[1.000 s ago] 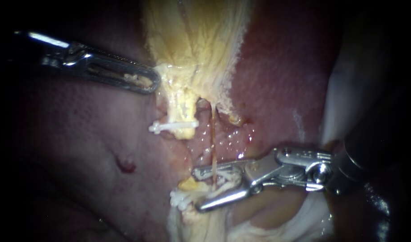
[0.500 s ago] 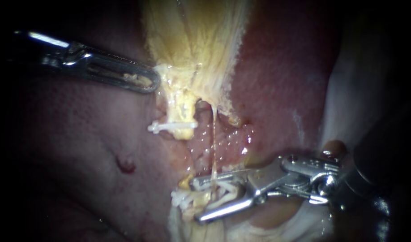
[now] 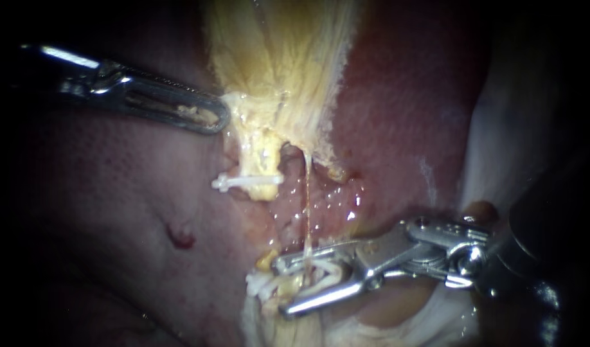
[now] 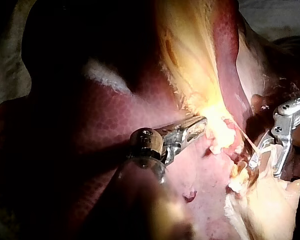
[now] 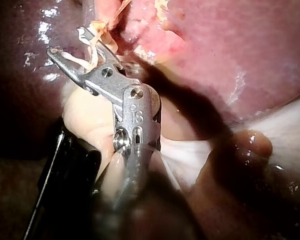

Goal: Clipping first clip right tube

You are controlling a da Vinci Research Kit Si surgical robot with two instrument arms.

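The right tube [image 3: 306, 205] is a thin pale strand running down from the yellow gallbladder [image 3: 282, 71]. My right instrument [image 3: 283, 287] comes in from the right. Its jaws stand apart astride the tube's lower end, and a white clip [image 3: 322, 270] sits between them touching both. The right wrist view shows the same jaws [image 5: 69, 42] and clip [image 5: 90, 50]. My left instrument [image 3: 208, 117] is shut on the gallbladder's edge and holds it up, as its own view [image 4: 197, 125] also shows. In that view the right instrument [image 4: 265, 167] straddles the tube [image 4: 242, 135].
A white clip [image 3: 247, 182] sits across the yellow stump left of the tube. More white clips [image 3: 256, 284] lie just left of the right jaws. Dark red liver [image 3: 115, 212] with a small red nick [image 3: 181, 236] surrounds it all. Whitish tissue [image 3: 494, 148] lies at the right.
My right instrument slid about a jaw's width down the tube with its jaws held equally far apart, then stayed almost still. The left instrument has not moved.
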